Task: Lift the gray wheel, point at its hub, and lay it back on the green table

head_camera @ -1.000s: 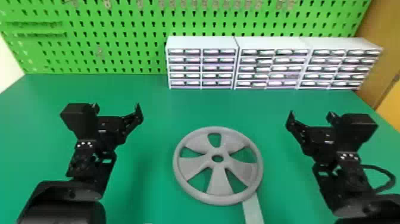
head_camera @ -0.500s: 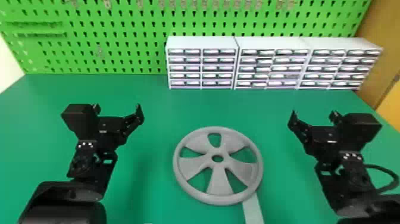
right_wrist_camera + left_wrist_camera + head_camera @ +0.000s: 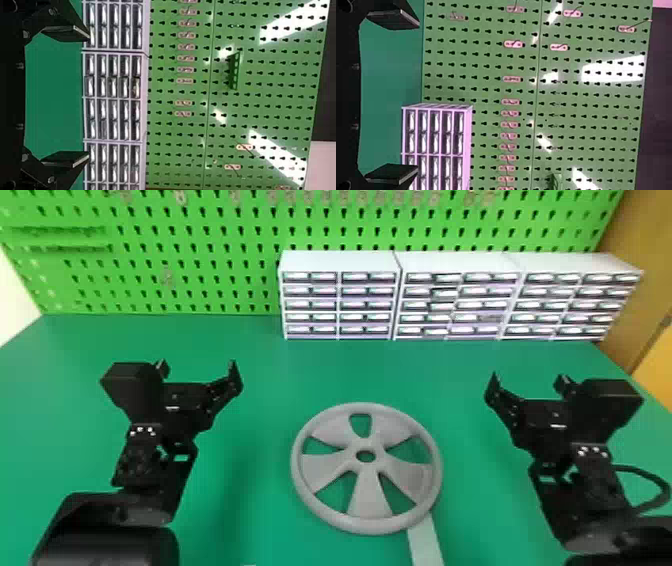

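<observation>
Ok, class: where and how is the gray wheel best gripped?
Probably by its rounded rim, at opposite sides: left claw from the left, right claw from the right. The wheel lies flat, with openings inside its rim for a finger.

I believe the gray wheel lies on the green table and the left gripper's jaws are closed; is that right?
Not quite: the gray wheel does lie on the green table, but the jaws of the left gripper are open, as the left wrist view shows.
</observation>
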